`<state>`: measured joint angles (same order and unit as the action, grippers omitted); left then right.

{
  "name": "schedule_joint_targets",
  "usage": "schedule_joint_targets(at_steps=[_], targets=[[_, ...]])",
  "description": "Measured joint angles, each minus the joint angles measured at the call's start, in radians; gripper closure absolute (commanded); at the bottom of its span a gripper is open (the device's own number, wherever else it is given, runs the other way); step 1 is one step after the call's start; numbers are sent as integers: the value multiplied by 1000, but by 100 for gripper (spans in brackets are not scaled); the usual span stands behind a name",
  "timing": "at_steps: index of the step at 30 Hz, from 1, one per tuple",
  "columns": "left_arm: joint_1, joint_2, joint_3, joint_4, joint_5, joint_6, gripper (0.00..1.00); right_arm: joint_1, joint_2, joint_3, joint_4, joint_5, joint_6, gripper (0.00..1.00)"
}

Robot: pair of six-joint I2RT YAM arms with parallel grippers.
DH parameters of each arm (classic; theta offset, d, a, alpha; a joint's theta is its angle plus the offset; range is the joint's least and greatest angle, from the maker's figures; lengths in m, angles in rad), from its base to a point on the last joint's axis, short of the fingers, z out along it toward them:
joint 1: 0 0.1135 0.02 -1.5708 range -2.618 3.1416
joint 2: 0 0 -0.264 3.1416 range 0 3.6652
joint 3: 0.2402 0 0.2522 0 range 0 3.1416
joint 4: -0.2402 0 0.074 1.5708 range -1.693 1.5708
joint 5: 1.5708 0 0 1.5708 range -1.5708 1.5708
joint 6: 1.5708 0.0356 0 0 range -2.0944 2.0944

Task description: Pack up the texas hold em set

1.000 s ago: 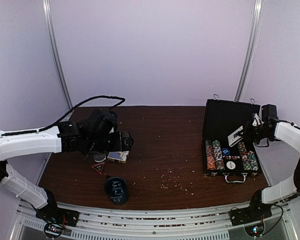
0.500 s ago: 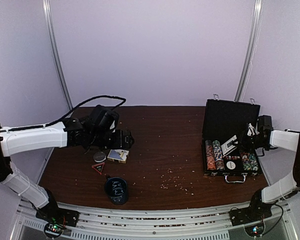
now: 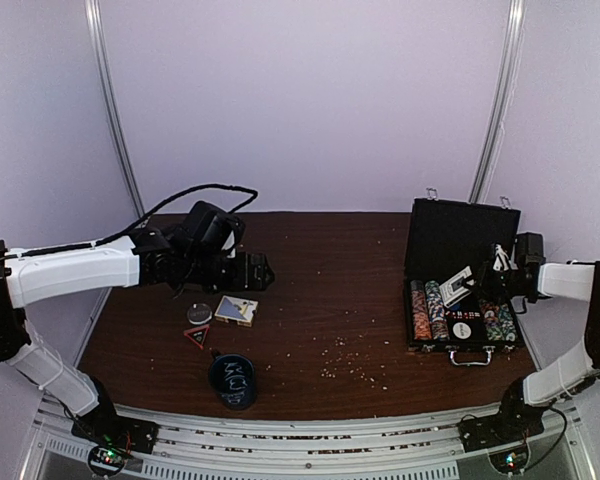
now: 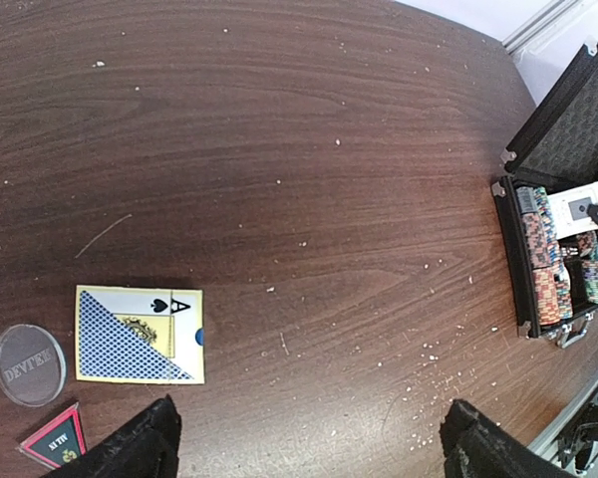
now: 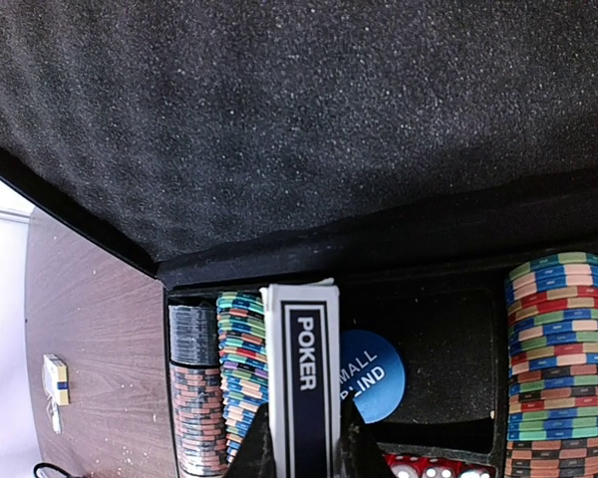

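Top view: the open black case (image 3: 462, 238) is set at the table's (image 3: 320, 290) 3 o'clock edge, lid upright, chip rolls (image 3: 427, 310) in its tray. A white card deck (image 3: 456, 286) is clamped in the right gripper (image 3: 472, 288) above the tray's middle, lower and further toward 9 o'clock than a second ago. The left gripper (image 3: 258, 272) has been shifted slightly toward 2 o'clock.

Left wrist view: the left gripper's fingers (image 4: 140, 443) are spread wide, nothing between them. At their 10 o'clock lie a second deck (image 4: 140, 335), a round dealer button (image 4: 28, 351) and a triangular piece (image 4: 55, 438).

Right wrist view: the held deck, marked POKER, is seen at 9 o'clock of a blue button (image 5: 377, 376).
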<state>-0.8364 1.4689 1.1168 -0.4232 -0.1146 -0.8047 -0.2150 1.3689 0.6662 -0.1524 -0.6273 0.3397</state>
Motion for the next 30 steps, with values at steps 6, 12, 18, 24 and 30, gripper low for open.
schedule_joint_targets(at_steps=[6,12,18,24,30], targets=[[0,0,0,-5,2,0,7,-4,-3,-19,24,8,5,85],[0,0,0,-5,3,0,7,-2,1,-26,3,52,2,51],[0,0,0,-4,3,0,7,1,-48,4,-88,142,-19,35],[0,0,0,-4,3,0,7,2,-150,105,-130,280,-31,35],[0,0,0,-3,3,0,6,8,-123,146,-174,339,-29,45]])
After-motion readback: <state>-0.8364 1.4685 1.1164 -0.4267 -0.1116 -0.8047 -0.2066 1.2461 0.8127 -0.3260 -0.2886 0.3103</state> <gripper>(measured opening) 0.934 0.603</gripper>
